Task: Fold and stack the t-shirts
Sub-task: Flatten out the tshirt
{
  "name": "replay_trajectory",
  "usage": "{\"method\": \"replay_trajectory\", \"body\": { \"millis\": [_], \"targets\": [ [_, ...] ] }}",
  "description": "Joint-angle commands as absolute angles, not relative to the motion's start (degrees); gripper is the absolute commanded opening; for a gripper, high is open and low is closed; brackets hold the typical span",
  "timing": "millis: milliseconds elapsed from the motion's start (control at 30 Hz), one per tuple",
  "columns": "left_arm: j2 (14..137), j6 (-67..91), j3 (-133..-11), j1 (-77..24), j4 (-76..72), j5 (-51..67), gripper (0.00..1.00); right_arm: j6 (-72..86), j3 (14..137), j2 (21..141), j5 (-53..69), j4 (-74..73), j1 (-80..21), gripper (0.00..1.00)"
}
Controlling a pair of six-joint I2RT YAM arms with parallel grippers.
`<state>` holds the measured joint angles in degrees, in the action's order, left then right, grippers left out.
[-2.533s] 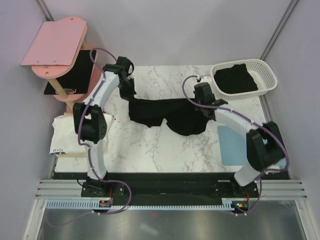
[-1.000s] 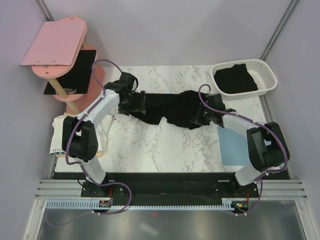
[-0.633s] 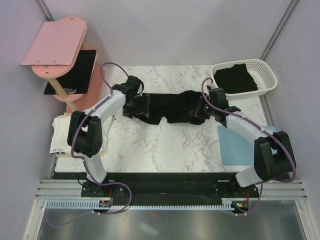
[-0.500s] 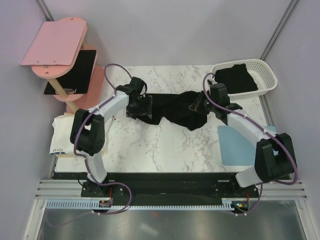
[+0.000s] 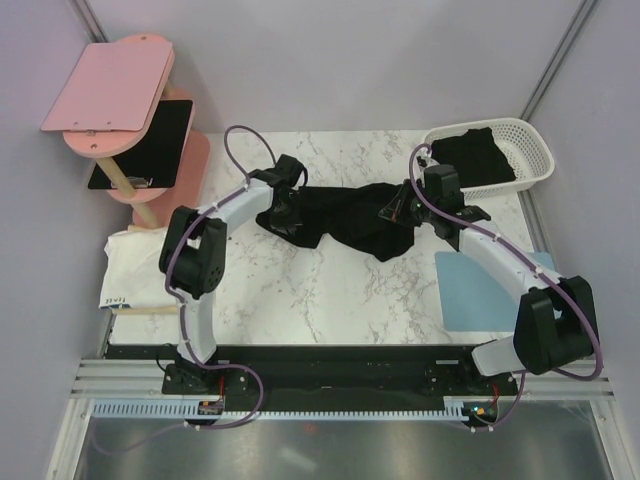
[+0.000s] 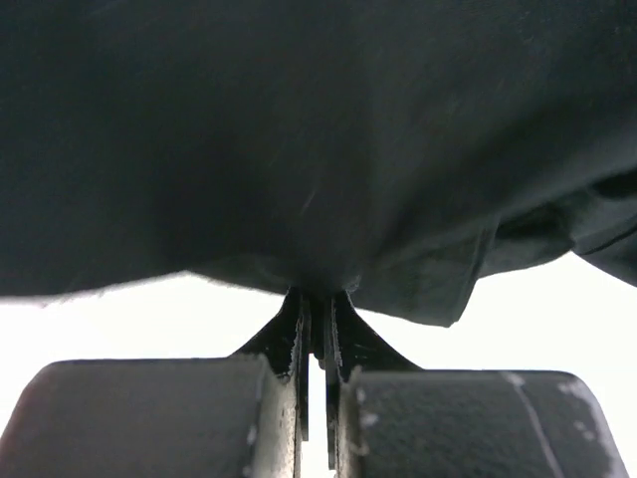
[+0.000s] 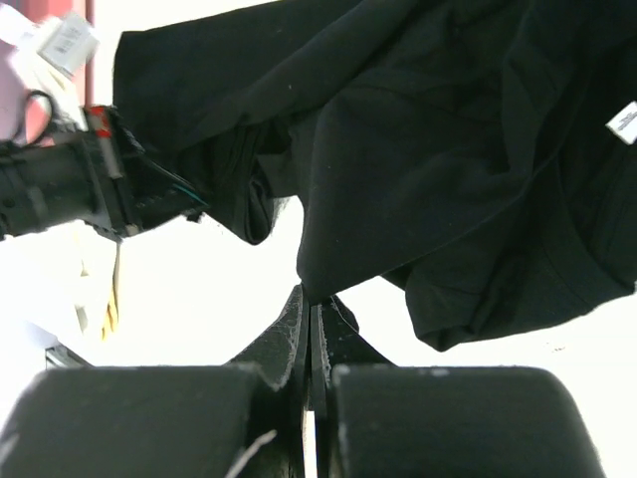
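Marble table (image 5: 320, 290): black t-shirt (image 5: 350, 212) bunched, shape unclear; left pincer (image 6: 317, 314), right pincer (image 7: 308, 309) both clamped on it.

Bright, even overhead light; wrist views overexposed white, foregrounds blurred.

The top camera looks down from high above the black t-shirt (image 5: 345, 215), taking in the whole counter (image 5: 330, 290). Both wrist cameras sit close against that t-shirt, at opposite ends.
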<state>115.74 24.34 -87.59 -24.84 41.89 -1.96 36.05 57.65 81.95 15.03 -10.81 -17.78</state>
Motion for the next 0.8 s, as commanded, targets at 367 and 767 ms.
{"method": "replay_trajectory", "body": {
  "millis": [367,767],
  "targets": [
    [88.35,18.98,-94.22,-20.92,59.15,-18.28,0.02,28.57,72.68,69.09,15.73,-24.43,-13.10,0.00],
    [68.92,21.26,-87.57,-20.83,65.65,-16.71,0.02,24.00,74.54,56.17,11.42,-33.04,-13.01,0.00]
  ]
}}
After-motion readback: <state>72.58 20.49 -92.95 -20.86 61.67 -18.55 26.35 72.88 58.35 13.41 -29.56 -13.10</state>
